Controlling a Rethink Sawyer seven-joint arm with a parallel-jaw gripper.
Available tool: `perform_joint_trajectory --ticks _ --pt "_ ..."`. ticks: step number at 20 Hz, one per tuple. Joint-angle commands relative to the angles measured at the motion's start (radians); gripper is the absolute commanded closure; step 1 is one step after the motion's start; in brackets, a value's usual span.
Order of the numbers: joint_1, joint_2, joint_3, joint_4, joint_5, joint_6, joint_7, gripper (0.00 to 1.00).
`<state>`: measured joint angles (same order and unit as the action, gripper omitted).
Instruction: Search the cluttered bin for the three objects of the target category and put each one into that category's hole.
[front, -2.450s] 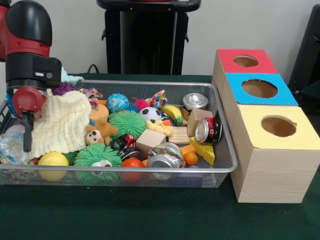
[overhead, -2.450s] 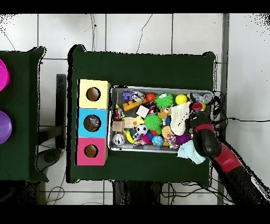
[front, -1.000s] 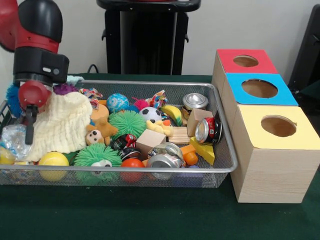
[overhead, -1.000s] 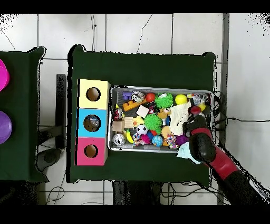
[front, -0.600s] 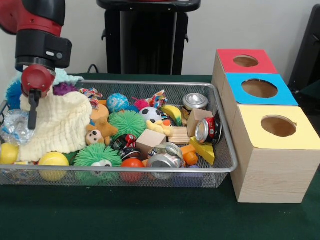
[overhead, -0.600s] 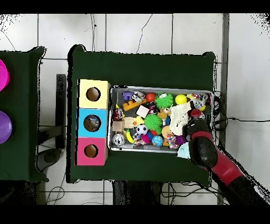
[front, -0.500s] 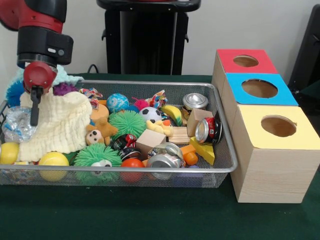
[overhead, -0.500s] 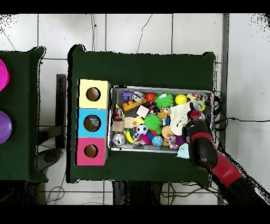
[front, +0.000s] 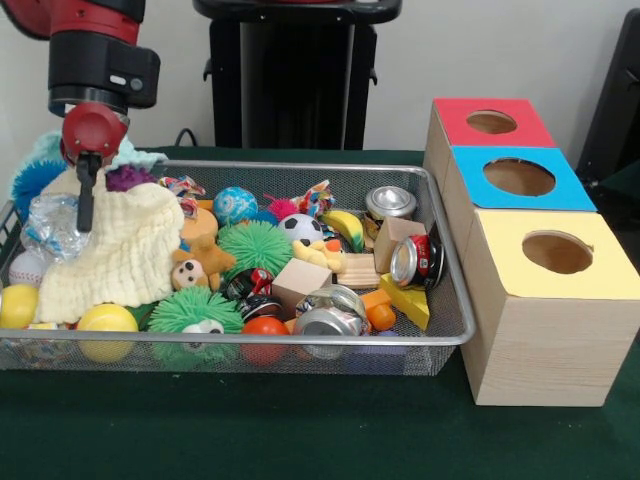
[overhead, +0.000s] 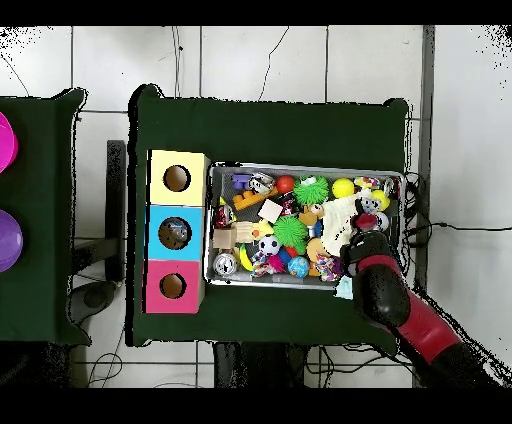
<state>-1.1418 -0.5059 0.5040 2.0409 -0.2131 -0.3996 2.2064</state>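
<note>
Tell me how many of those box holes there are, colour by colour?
Red box hole: 1
Blue box hole: 1
Yellow box hole: 1
Total: 3

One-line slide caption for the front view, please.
Sawyer gripper hangs over a cream cloth at one end of a toy-filled wire bin, beside three holed boxes.

Three holed boxes (front: 520, 180), two green spiky balls (front: 255, 247).
</note>
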Motion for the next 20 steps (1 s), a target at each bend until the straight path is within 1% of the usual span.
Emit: perform_joint_trajectory --ticks 1,4,5,10,16,18,20 --pt "0.049 -0.147 -0.042 0.107 0.139 0.034 0.256 1.0" --pt "0.057 -0.189 -0.042 0.141 0.173 0.047 0.26 1.0" --pt "0.056 -0.191 -0.038 0.148 0.179 0.05 0.259 1.0" --pt "0.042 -0.167 -0.025 0.143 0.187 0.057 0.236 1.0" --pt "0.047 -0.165 -0.027 0.145 0.201 0.055 0.228 1.0" --pt "0.065 -0.17 -0.047 0.142 0.197 0.032 0.216 1.0" --pt "0.078 -0.162 -0.069 0.127 0.172 -0.021 0.199 1.0"
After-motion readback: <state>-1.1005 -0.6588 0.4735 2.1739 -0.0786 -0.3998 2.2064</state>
